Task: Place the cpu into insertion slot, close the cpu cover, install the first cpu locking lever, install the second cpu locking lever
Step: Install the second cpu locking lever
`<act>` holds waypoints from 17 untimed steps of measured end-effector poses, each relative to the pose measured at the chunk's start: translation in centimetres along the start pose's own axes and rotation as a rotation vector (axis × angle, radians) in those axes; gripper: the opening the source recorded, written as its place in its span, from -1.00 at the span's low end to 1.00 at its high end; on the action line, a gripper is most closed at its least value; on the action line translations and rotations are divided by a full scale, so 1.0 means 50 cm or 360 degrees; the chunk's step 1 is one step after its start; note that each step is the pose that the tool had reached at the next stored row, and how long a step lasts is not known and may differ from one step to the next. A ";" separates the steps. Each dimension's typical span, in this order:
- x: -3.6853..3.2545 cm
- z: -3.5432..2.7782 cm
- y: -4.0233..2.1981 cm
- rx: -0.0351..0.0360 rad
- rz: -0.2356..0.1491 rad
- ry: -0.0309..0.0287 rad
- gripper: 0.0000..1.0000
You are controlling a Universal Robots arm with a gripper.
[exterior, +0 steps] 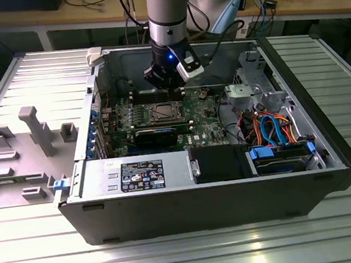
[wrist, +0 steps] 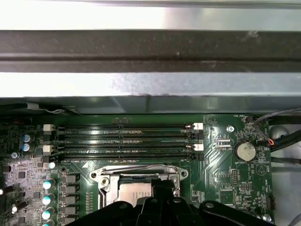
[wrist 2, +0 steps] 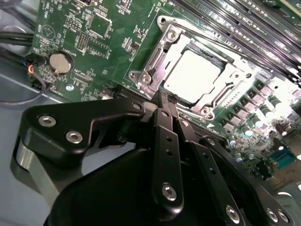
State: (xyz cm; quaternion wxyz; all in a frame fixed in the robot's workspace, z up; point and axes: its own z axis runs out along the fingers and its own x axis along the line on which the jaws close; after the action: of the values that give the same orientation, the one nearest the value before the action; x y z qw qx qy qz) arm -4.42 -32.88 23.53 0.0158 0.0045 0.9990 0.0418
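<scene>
So the cpu is already sitting in the insertion slot, pale metal face up, and the cpu cover looks to be lying flat around it as a silvery frame with the chip showing through its open middle. Judging by that, the placing step is done and the cover is down or nearly so. I can't make out where the locking levers stand, so no call on those.

The pincer is clenched, its two black fingertips pressed together with nothing between them. In the second wrist view the tips sit right at one edge of the socket frame, just beside it and maybe touching the rim; I honestly can't tell contact from a hair of clearance. The relation that matters: the socket lies straight ahead of the fingertips, so whatever gets worked on that frame is right at the tips.

In the exterior view the pincer hangs down inside the open computer case, over the far side of the green motherboard, with the socket just nearer to the camera than the tool. The case rests on a ribbed metal surface.

Differences between views: the exterior one gives the whole layout but the chip is tiny there. The first wrist view shows the memory slots running long past the socket, plus the round coin battery, with the pincer covering part of the frame.
</scene>
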 end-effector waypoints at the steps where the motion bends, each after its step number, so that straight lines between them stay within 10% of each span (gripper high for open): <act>1: 0.000 0.000 0.000 0.0000 0.0001 -0.00002 -0.79; 17: 0.012 -0.001 0.000 0.0000 0.0003 -0.00004 -0.79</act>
State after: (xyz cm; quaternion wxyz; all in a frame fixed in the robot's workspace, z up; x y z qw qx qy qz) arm -5.01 -32.88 23.54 0.0159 0.0054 0.9990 0.0417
